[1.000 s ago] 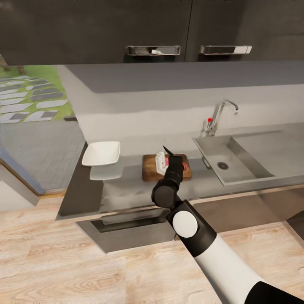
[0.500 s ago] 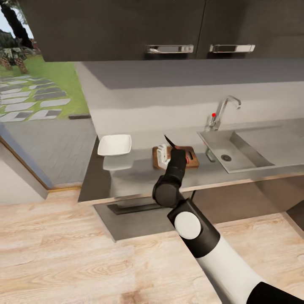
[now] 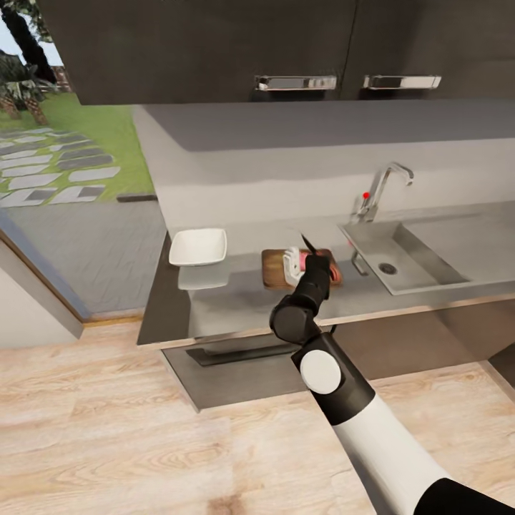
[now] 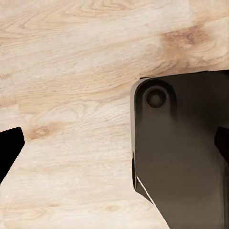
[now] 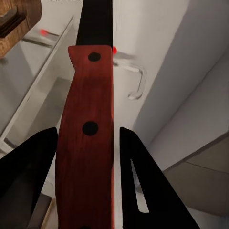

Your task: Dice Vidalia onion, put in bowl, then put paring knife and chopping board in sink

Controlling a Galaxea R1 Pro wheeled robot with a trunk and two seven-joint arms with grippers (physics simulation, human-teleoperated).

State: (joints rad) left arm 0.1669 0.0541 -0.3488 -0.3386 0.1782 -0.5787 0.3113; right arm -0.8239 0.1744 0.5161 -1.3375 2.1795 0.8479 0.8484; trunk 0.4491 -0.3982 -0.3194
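Head view: the right gripper (image 3: 312,262) is extended over the chopping board (image 3: 275,267), which lies flat on the countertop (image 3: 236,304) between the bowl (image 3: 198,246) and the sink (image 3: 400,257). The gripper's fingers are clamped on the paring knife (image 3: 309,244), whose dark blade points up and away toward the back wall. No brand, label or writing can be read on any surface.

Containers: the bowl, white and square, sits on the countertop well to the far side of the board from the sink; its interior looks bare. The sink basin shows its round dark drain (image 3: 388,268); the chrome tap (image 3: 383,187) with a small red knob (image 3: 366,194) stands at the basin's rear edge. A pinkish-red patch beside the gripper, over the board, may be the Vidalia onion, but the arm hides too much to tell.

Right wrist view: the knife's reddish handle (image 5: 88,138), with dark rivets, is held between the two dark fingers (image 5: 143,191); the tap and the board's corner lie beyond.

Left wrist view: the left gripper (image 4: 114,143) hangs over the pale wooden floor (image 4: 71,71) with its fingertips spread apart, beside a dark part of the robot's base (image 4: 181,152).
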